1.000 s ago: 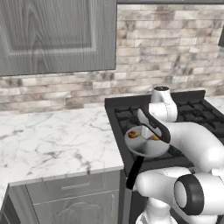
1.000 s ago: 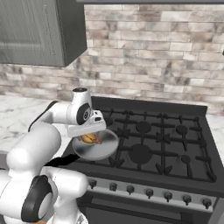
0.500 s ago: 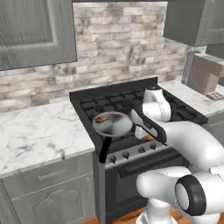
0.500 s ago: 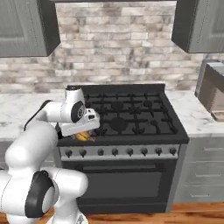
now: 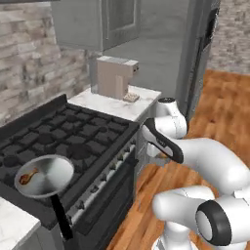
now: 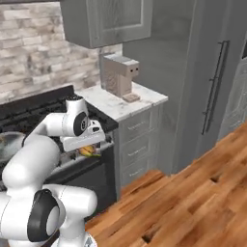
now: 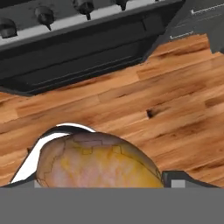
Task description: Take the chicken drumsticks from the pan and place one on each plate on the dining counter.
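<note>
My gripper (image 7: 103, 181) is shut on a golden-brown chicken drumstick (image 7: 96, 164), whose thick end bulges between the fingertips (image 7: 175, 179) over the wooden floor. In the right base view the gripper (image 6: 89, 147) hangs in front of the stove with this drumstick (image 6: 88, 151) under it. The grey pan (image 5: 45, 176) sits on the stove's front left burner, black handle toward me, with another drumstick (image 5: 28, 177) lying in it. My gripper (image 5: 155, 152) hangs well to the right of the pan, off the stove's front corner. The plates and the dining counter are out of view.
The black stove (image 5: 73, 141) has knobs along its front (image 7: 43, 15). A beige coffee machine (image 6: 119, 76) stands on a short marble worktop (image 6: 125, 101) over grey drawers. Tall grey cabinets (image 6: 212, 72) rise to the right. Wooden floor (image 6: 193, 193) stretches to the right.
Both base views have swung right, so the camera moved. The pan, under the gripper one second ago, now lies far to its left. The gripper carries one drumstick away from it.
</note>
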